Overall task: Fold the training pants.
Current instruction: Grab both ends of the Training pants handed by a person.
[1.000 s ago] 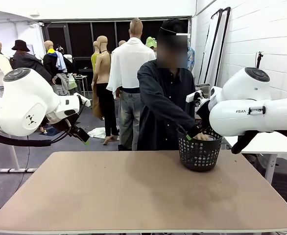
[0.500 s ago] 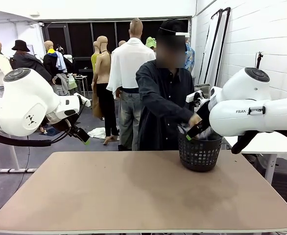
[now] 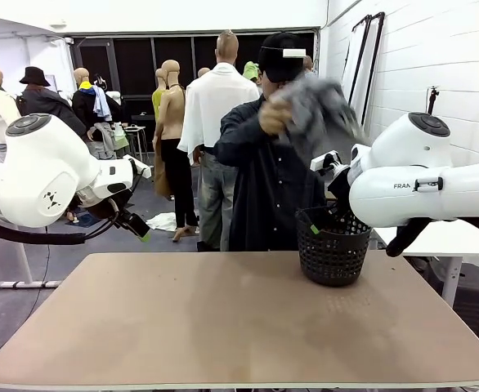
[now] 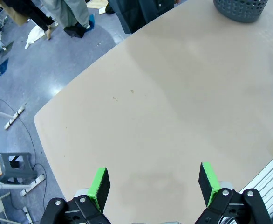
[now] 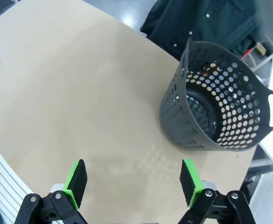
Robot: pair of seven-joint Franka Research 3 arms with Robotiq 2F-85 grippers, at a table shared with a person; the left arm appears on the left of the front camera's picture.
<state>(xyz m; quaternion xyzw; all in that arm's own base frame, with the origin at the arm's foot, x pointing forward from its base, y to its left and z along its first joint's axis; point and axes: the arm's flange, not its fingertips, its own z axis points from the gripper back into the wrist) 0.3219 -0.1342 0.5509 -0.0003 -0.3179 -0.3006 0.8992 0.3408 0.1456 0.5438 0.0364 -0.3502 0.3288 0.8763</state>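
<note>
Left hand (image 4: pixel 153 179) and right hand (image 5: pixel 132 175) hang spread wide above the table (image 4: pixel 150 93), gripping nothing.

The light grey soft jersey training pants (image 3: pixel 320 104), bunched in the person's hand (image 3: pixel 274 117) at one o'clock in the front view, are a motion smear; their shape and details cannot be told. The left wrist view's top edge cuts off the black plastic mesh basket (image 4: pixel 241 8) at one o'clock.
</note>
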